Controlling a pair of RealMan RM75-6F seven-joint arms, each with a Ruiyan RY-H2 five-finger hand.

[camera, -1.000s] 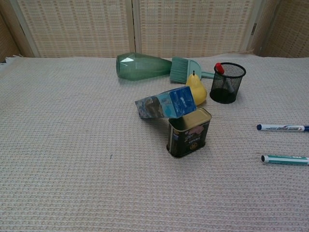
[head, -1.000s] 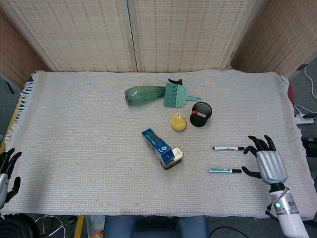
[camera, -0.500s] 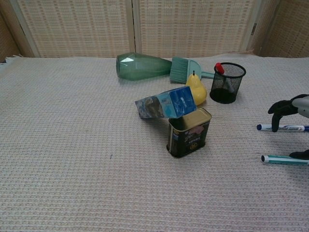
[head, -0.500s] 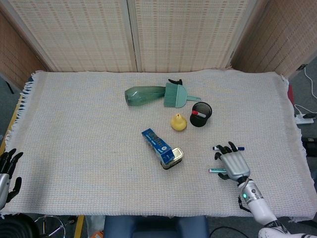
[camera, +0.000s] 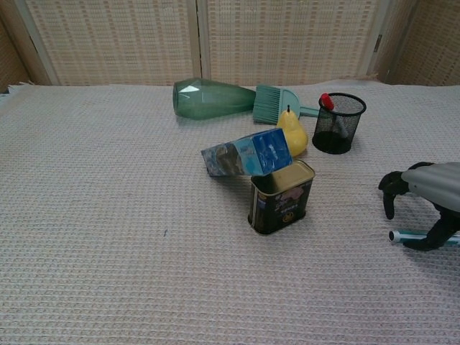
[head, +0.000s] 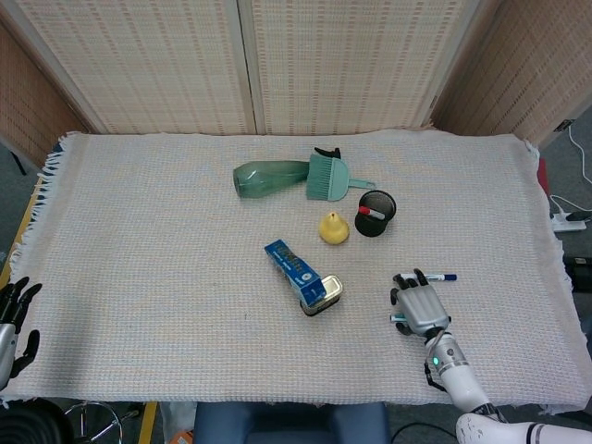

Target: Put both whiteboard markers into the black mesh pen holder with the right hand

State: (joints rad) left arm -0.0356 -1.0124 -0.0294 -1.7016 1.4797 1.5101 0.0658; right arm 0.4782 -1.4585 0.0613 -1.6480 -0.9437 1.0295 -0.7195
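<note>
A cream waffle-weave cloth (head: 139, 240) covers the worktop. The right hand (head: 421, 304), silver-backed with black fingers (camera: 389, 195) curled downward, sits over the two slim whiteboard markers: the teal-banded marker (camera: 410, 235) lies under its thumb side with the capped end poking out toward 9 o'clock, and the blue marker (head: 442, 277) shows only its tip at the hand's 1 o'clock. Whether the fingers actually grip either one cannot be told. The round black mesh pen holder (head: 376, 214) (a red-capped pen inside) stands at the hand's 11 o'clock, well apart. The left hand (head: 13, 319) hovers with fingers spread, holding nothing, at the cloth's near-left edge.
</note>
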